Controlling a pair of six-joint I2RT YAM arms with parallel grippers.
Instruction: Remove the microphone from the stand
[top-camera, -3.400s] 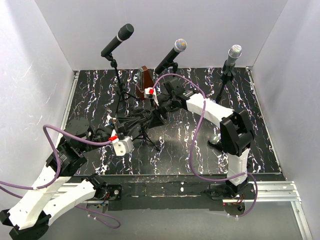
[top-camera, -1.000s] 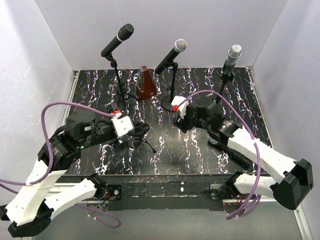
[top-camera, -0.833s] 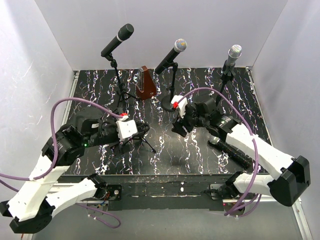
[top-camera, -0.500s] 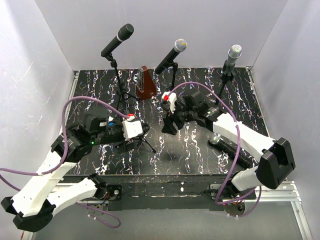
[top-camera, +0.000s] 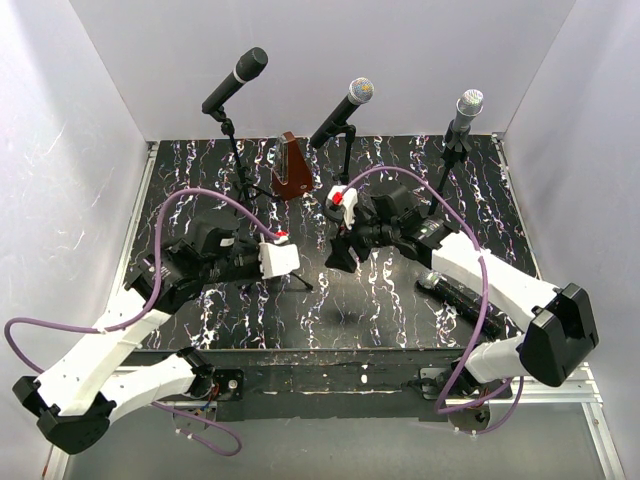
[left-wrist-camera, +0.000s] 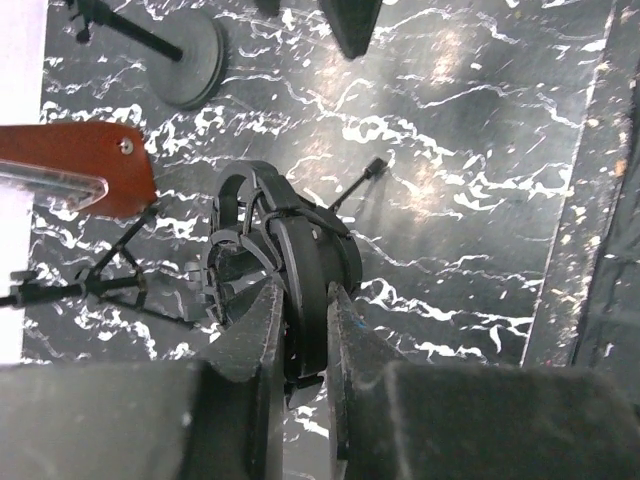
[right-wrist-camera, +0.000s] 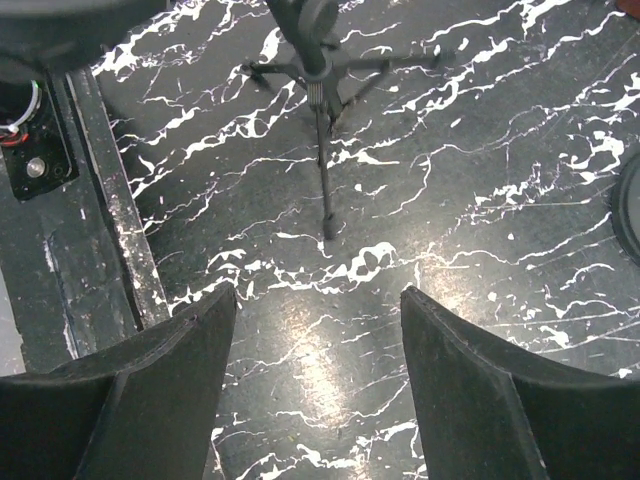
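Bright, even light leaves soft glare on the marbled tabletop (right-wrist-camera: 330, 365); the right end effector (right-wrist-camera: 318, 300) looks soft-focused.

Robotics lab test cell, plain white panel walls (top-camera: 60, 150), black marbled tabletop (top-camera: 350, 310), aluminium mounting rail (top-camera: 560, 375) along near edge.

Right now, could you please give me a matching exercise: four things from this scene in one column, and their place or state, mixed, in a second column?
Column one
1. loose microphone
2. brown wedge
3. left fingers
4. right fingers

Column two
A. open, nothing between them
B. shut on the small stand
C. upright at the back
D. lying flat on the table

Pairs: 1-D, 2-C, 3-B, 4-A
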